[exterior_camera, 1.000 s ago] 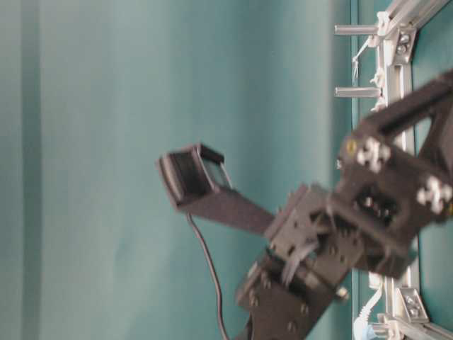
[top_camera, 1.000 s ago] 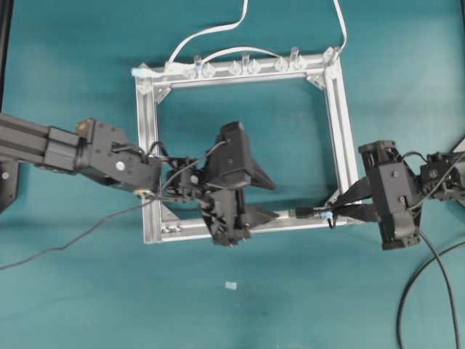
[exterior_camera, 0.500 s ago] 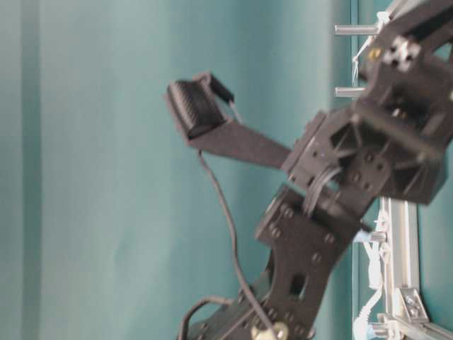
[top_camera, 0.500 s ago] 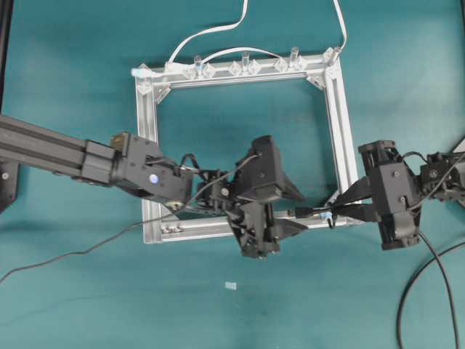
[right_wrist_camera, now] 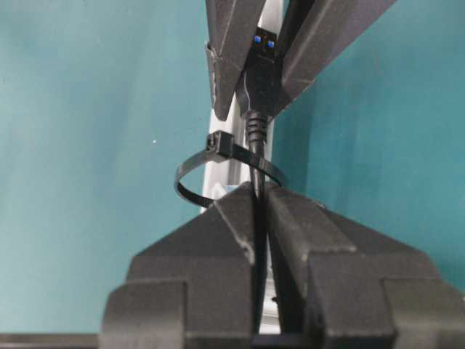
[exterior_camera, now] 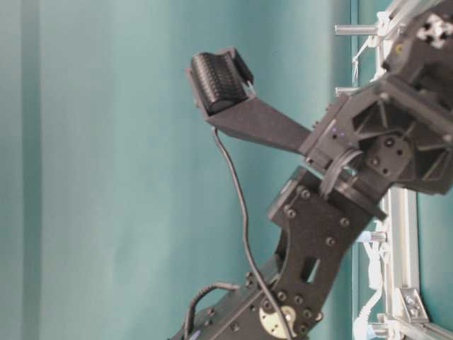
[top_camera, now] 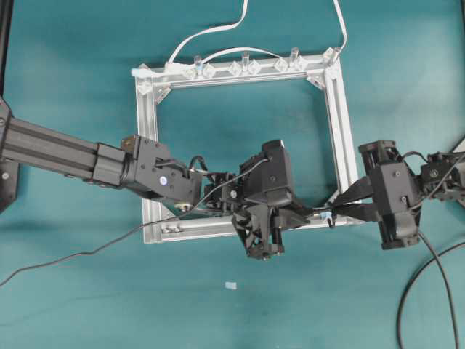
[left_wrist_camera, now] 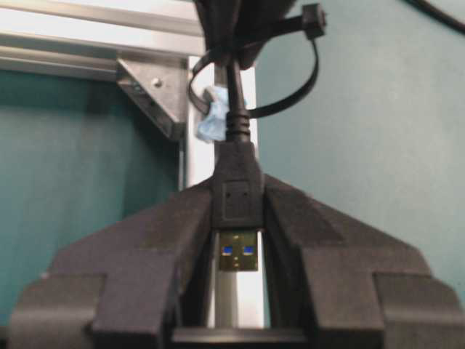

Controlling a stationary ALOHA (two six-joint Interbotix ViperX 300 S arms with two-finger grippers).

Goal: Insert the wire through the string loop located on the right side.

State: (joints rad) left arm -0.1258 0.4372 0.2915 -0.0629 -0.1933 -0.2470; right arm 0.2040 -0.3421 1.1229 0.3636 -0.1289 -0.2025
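Wire threaded through the string loop, my left claw clamped on its plug, my right claw pinching the cable behind.

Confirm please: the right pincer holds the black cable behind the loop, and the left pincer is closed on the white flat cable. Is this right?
Not quite. The left pincer is closed on the black USB plug of the same black cable, not on the white flat cable; the left wrist view shows it. The right pincer does hold the black cable behind the loop.
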